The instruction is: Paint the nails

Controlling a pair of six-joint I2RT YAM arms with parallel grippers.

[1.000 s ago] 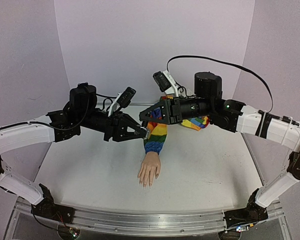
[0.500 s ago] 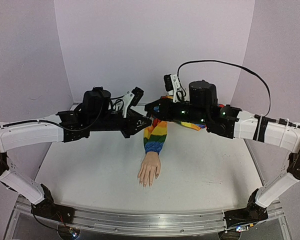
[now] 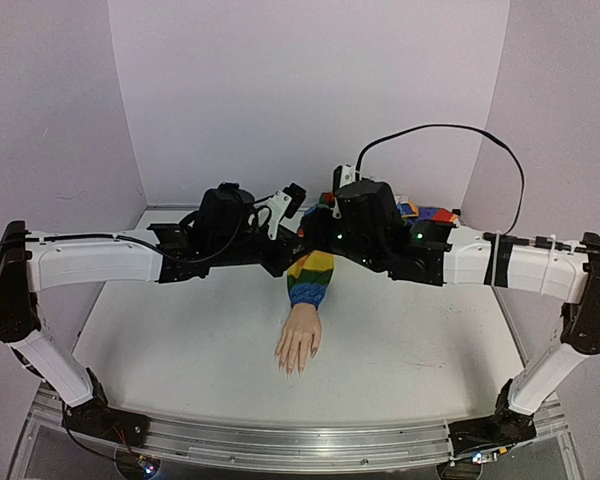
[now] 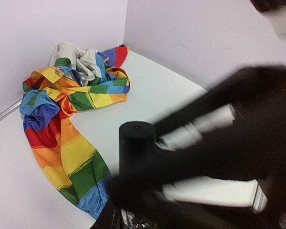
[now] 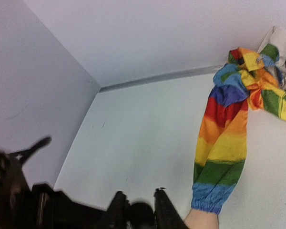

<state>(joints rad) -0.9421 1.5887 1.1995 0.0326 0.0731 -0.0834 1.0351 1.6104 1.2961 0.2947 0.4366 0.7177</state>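
The mannequin hand [image 3: 299,343] lies palm down mid-table in a rainbow-striped sleeve [image 3: 313,272]. Its nails [image 3: 291,367] are too small to make out. Both grippers meet in the air above the sleeve's upper part. My left gripper [image 3: 296,244] is shut on the small dark bottle [image 4: 128,220], low in the left wrist view. My right gripper [image 3: 311,233] is shut on the bottle's black cap [image 4: 136,143], coming in from the right. In the right wrist view my right gripper [image 5: 140,206] has the cap [image 5: 142,217] between its two fingers. The sleeve [image 5: 224,152] and the hand's wrist [image 5: 200,220] lie to its right.
The rest of the rainbow garment [image 3: 425,214] is bunched at the back right near the rear wall, and also shows in the left wrist view [image 4: 81,81]. Lilac walls close the table on the left, back and right. The white tabletop [image 3: 180,340] surrounds the hand.
Both arms have shifted a little. The two grippers are still together over the sleeve. The mannequin hand has not moved.
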